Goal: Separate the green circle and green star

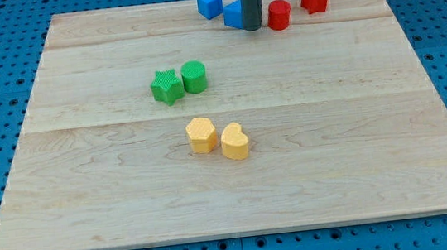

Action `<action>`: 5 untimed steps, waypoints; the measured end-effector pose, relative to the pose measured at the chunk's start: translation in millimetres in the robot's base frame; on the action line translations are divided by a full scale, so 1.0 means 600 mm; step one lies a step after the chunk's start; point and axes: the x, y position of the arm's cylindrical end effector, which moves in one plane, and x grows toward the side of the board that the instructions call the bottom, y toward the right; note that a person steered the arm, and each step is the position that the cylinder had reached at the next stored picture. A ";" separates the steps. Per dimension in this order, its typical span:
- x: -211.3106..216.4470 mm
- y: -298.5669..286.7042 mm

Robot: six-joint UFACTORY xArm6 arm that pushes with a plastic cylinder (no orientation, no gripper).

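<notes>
Two green blocks touching: green star (167,86), green circle (194,76), two blue, two red, two yellow, my tip (253,28) close to a blue one, no fingers

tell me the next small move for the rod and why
Probably bring my tip down the view toward the green pair. It stands near the top edge between a blue block and the red cylinder, close to both. The green star and green circle sit touching, so the tip should likely line up above their seam before pushing one aside.
</notes>
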 end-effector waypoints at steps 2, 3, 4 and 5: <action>0.025 -0.054; 0.067 -0.183; 0.116 -0.295; 0.190 -0.317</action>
